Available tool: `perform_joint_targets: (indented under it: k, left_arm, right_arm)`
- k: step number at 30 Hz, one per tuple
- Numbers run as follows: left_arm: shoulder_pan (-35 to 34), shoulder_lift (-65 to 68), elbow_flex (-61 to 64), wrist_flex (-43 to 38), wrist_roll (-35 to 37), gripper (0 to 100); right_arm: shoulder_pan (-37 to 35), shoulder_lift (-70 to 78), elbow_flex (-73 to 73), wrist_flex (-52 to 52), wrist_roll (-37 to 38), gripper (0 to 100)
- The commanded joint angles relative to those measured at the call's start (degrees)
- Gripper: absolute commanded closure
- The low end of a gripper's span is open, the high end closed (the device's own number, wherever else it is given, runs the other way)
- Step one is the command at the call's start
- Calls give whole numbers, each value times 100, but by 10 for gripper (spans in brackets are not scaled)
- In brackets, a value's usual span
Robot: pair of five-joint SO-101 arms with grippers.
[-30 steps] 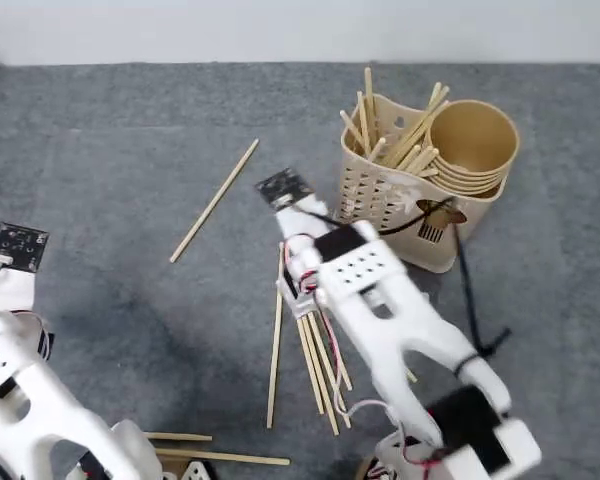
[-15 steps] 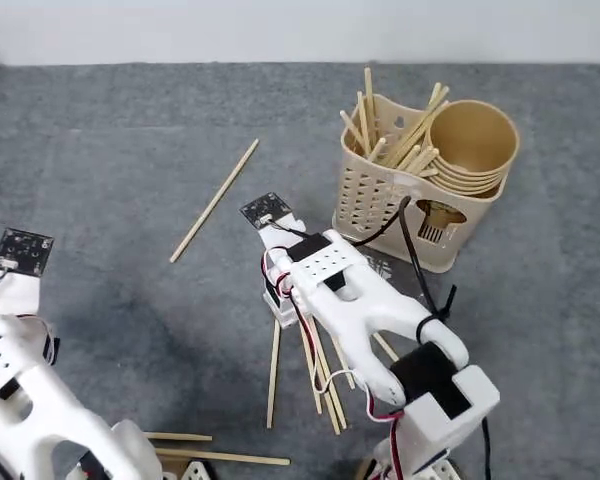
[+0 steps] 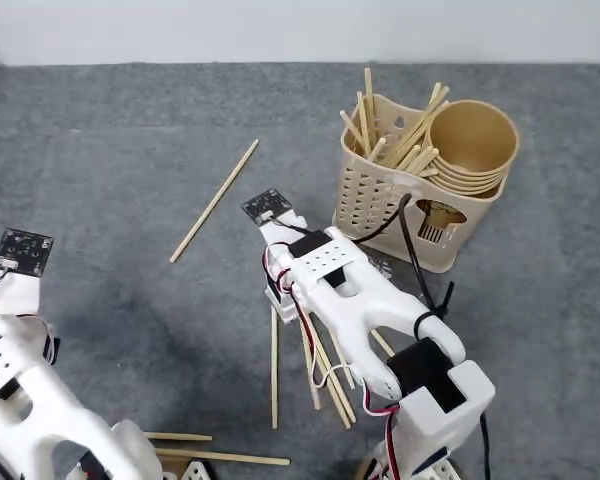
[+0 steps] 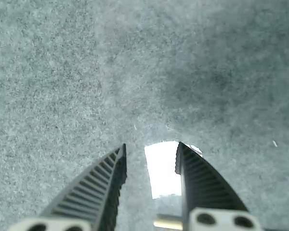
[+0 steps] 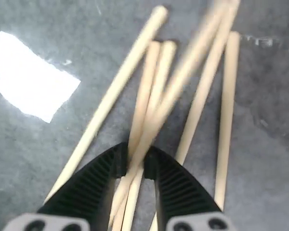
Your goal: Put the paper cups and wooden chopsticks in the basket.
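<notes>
The step in hand was the pick-up of the loose chopsticks (image 3: 325, 375), which lay fanned on the grey mat (image 3: 110, 150) in front of the basket (image 3: 375, 195). The right gripper (image 5: 135, 153) was down among them. Its jaws stood almost together, with two or three sticks pinched between them, and the rest of the fan lay free on either side. It looked like a grip, though how firm could not be told.

The left gripper (image 4: 149, 150) hung over bare mat near the table's edge, its jaws parted and nothing between them.

The basket was already well stocked. A stack of paper cups (image 3: 475, 140) sat nested in its far end, and a sheaf of chopsticks (image 3: 390, 130) stood on a slant beside them, tips poking above the rim.

More sticks waited outside: a single chopstick (image 3: 215, 200) well apart to the basket's side, another (image 3: 274, 370) just beside the fan, and a pair (image 3: 205, 455) by the left arm's base.

The next move probably called for a clean lift and a short carry over the rim. The sticks would need to be tipped in end first, since the long bundle could swing or snag on those already in the basket.
</notes>
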Motion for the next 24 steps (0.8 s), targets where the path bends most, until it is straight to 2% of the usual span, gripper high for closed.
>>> perform_joint_targets:
  k: [1,5,19,24]
  left_arm:
    - [-9,-237,-48,-132,-18,841]
    - [-9,-237,-48,-132,-18,841]
    - [-9,-237,-57,-132,-18,841]
    - [-9,-237,-57,-132,-18,841]
  right_arm:
    - [-57,189,-105,-163,97,981]
    - [22,189,-510,154,105,991]
    - [66,180,-3481,2651,105,991]
    - [101,-4,-4369,2897,105,991]
